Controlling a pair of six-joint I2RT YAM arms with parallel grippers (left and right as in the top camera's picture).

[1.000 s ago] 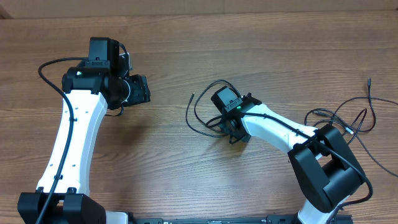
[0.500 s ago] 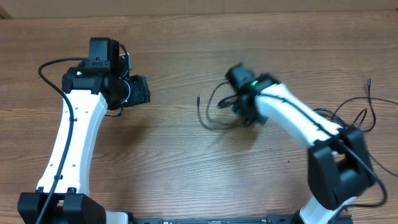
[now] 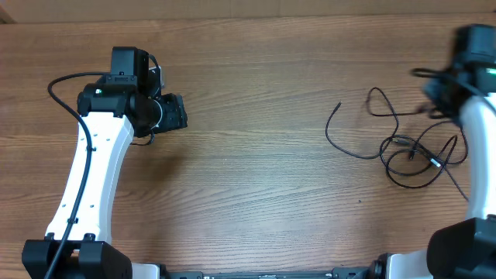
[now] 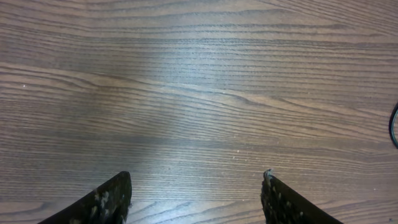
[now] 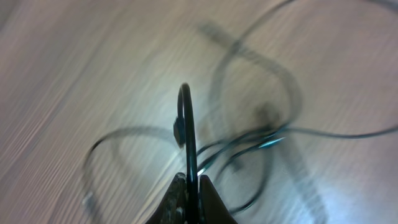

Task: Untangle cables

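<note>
Jaws of the right gripper [image 5: 191,184] are clenched on a thin black strand of the cables [image 3: 409,153], whose tangled loops lie on the bench [image 3: 256,178] at its right side. Jaws of the left gripper [image 4: 196,193] stand released above the bench, well apart from them.

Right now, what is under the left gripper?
Under the left gripper only bare wooden table shows, between its open fingers. The cables lie far to its right. The wood directly beneath each finger is bare.
</note>
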